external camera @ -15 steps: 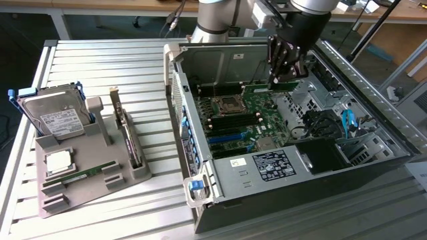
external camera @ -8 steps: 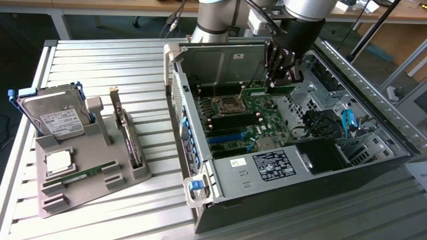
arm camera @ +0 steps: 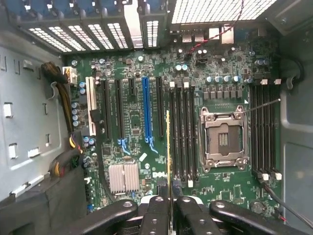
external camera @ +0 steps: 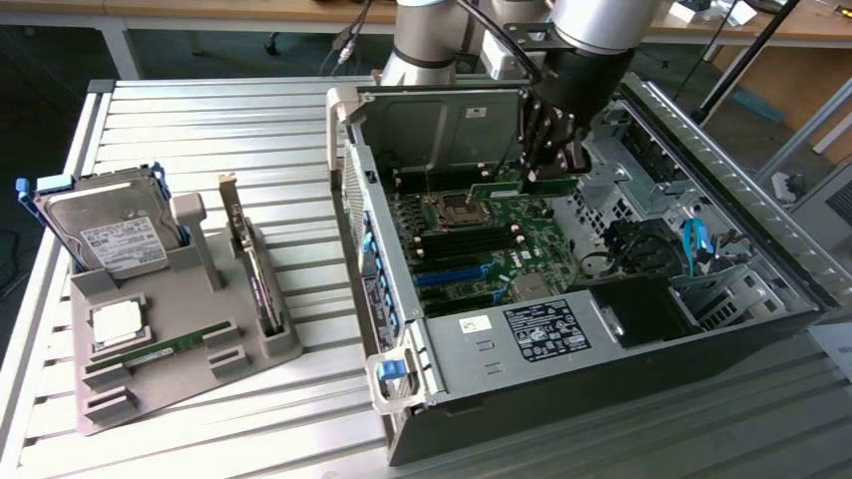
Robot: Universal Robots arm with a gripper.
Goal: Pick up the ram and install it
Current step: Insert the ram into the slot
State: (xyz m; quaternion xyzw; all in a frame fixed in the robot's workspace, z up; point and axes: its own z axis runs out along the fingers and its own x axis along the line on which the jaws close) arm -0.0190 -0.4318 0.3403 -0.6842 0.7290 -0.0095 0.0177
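Open computer case on a slatted table. Inside the case the gripper clamps the ram, seemingly level. Outside the case, at the exterior view's left, a grey tray carries a second stick and hard drive.

Thin green ram gripped edge-down, hovering over mobo DIMM slots.

The table has a pale top of long ribbed slats, bright with glare toward its near corner. Behind it runs a wooden workbench on white legs (a few cables hang off its edge), with dark floor beneath. A black pole slants at the exterior view's right.
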